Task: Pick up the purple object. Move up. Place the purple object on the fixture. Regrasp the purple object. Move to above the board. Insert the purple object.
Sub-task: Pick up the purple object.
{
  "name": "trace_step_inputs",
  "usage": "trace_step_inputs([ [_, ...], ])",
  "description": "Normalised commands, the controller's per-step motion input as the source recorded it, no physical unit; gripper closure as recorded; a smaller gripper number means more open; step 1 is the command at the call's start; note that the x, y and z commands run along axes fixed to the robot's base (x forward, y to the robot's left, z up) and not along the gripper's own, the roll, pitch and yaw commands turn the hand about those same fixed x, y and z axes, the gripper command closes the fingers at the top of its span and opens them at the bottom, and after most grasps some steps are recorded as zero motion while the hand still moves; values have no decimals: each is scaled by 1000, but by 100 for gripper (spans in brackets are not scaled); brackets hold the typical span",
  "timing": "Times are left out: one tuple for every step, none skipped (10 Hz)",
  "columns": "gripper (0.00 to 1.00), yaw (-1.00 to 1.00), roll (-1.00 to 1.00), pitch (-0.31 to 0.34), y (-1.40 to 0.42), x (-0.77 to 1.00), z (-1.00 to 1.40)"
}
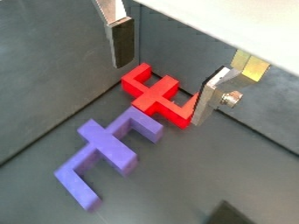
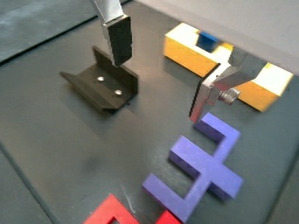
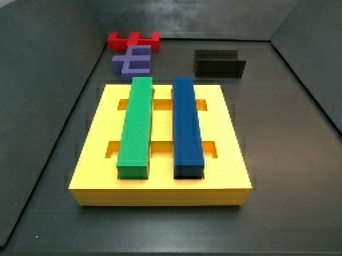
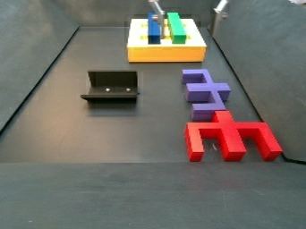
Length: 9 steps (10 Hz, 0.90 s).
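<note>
The purple object (image 3: 132, 64) is an E-shaped block lying flat on the dark floor, also seen in a side view (image 4: 206, 92) and in both wrist views (image 1: 111, 144) (image 2: 198, 162). My gripper (image 1: 163, 70) is open and empty, well above the floor, with its fingers (image 2: 117, 39) apart; its tips show at the top edge of a side view (image 4: 187, 12). The black fixture (image 4: 111, 87) stands beside the purple object (image 2: 103, 86) (image 3: 219, 64). The yellow board (image 3: 160, 170) carries a green bar (image 3: 136, 120) and a blue bar (image 3: 187, 120).
A red block (image 4: 230, 137) of similar shape lies right next to the purple object (image 1: 158, 94) (image 3: 134, 42). Grey walls enclose the floor on all sides.
</note>
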Motion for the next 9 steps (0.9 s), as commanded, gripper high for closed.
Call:
trace_step_inputs([
  [0,-677,-204,-151,0,-506,-283],
  [0,-694,-241,-139,0,-426,-300],
  [0,-774,-216,-159,0,-320,-286],
  [0,-854,-134,-136,0,-237,-214],
  [0,-837,0,-50,0,-326,-191],
  [0,-866,0,-17,0,-254,-211],
  [0,-906,0,-23,0,-214,-254],
  [0,-926,0,-24,0,-197,-269],
  [0,-911,0,-23,0,-217,-251],
])
